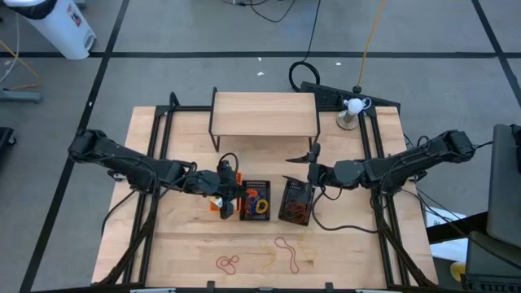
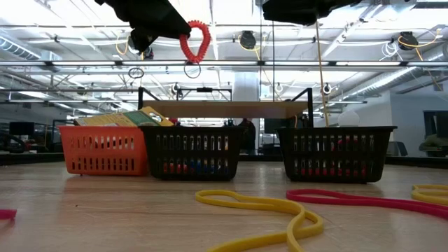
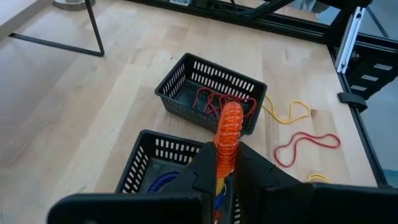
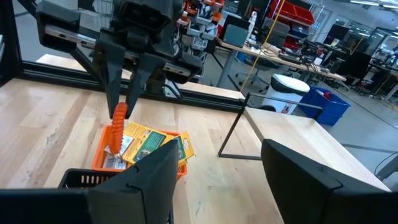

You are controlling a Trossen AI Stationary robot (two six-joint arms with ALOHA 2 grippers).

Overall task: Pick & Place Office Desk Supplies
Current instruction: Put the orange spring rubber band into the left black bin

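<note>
Above middle black bin [image 3: 149, 163], clamped orange coil [image 3: 227, 138]

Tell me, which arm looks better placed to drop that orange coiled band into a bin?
The left: its pincer is shut on the orange coiled band right above the bins. The right pincer is open, holding nothing.

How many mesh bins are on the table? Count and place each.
3: orange bin at the left, middle black bin right beside it, right black bin set apart. None seems hidden.
</note>
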